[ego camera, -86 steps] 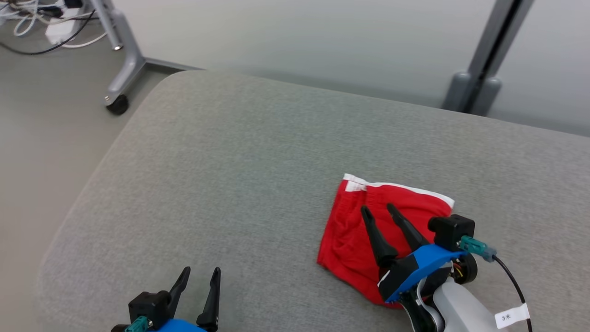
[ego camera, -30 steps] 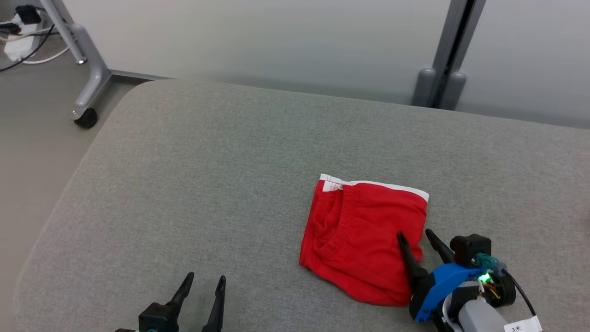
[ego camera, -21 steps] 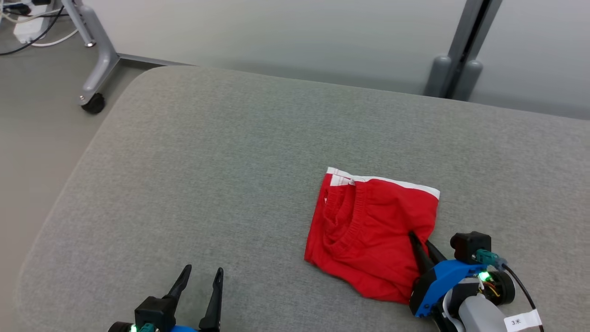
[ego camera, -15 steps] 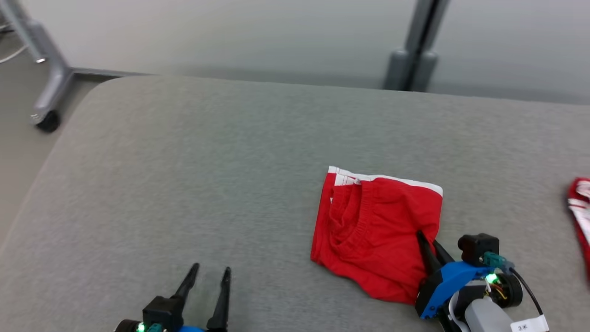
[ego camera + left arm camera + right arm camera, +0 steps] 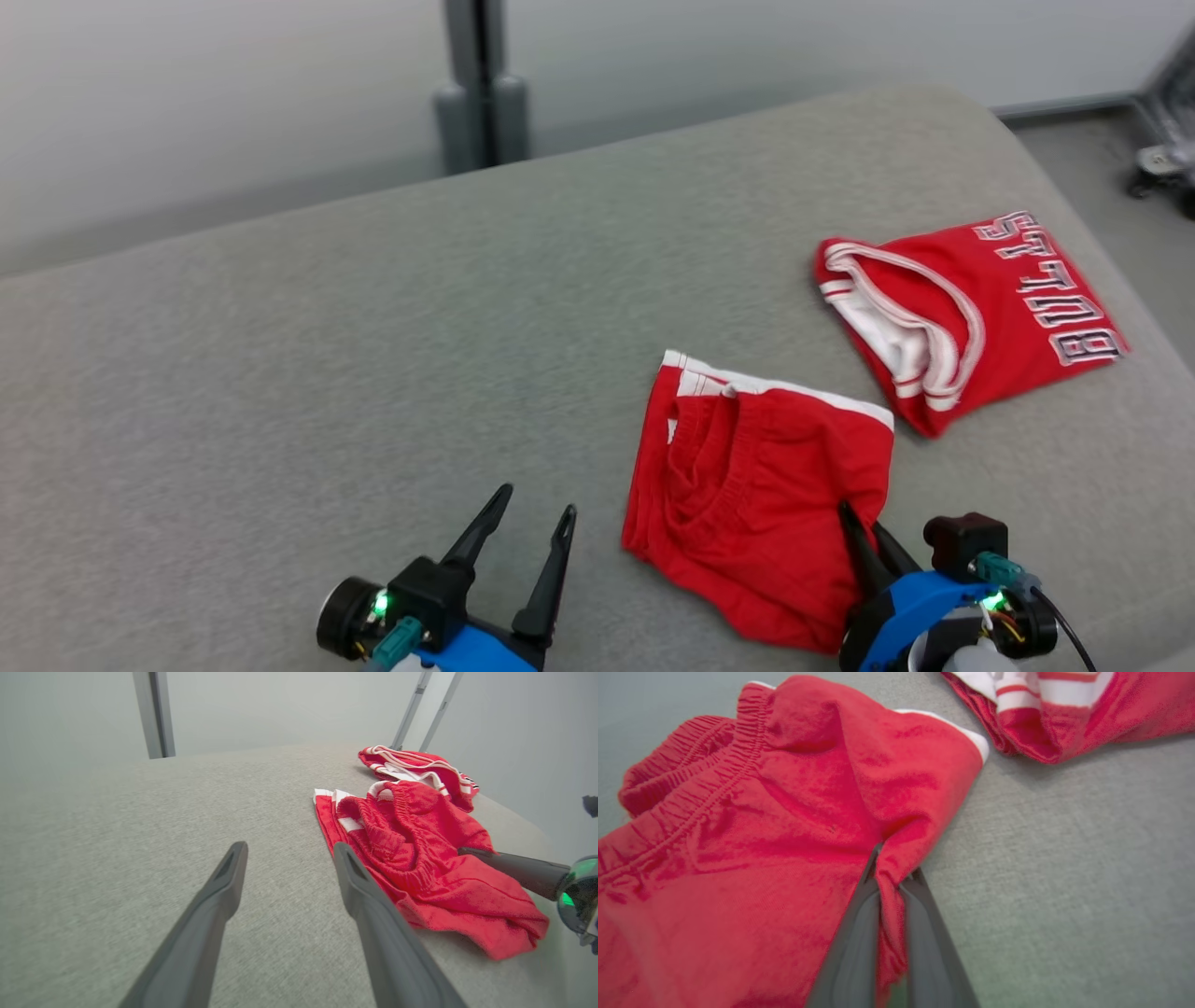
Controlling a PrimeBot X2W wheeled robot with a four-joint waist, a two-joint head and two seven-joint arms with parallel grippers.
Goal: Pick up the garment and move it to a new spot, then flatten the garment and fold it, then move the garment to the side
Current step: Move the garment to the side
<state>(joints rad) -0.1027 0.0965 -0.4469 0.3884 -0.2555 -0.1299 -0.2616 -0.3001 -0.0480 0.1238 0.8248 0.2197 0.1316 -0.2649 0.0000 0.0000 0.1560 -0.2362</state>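
Head view: red shorts (image 5: 747,467) (white trim along the top edge, elastic waistband showing) lie on the grey cushion (image 5: 327,373), lower centre-right of frame, mostly flat w/ some wrinkles. The R gripper (image 5: 859,515) sits at the bottom right of frame, its fingers pointing up-left into the shorts' lower right edge. Its jaws are pinched together on a fold of the red cloth. The R wrist view makes this clear, w/ a ridge of fabric squeezed between the two dark fingers (image 5: 859,933) at bottom centre. The rest of the shorts rests on the cushion.

The L gripper (image 5: 536,499) is at bottom centre-left of the head view, just left of the shorts and not touching them. Its jaws stand wide apart w/ nothing between them. In the L wrist view they frame bare cushion, w/ the shorts to the right of the frame.

A 2nd red garment (image 5: 990,317), w/ white-striped trim and block lettering, lies at the upper right of the head view, near the shorts but apart from them. A grey post (image 5: 481,84) stands behind the cushion, top centre.
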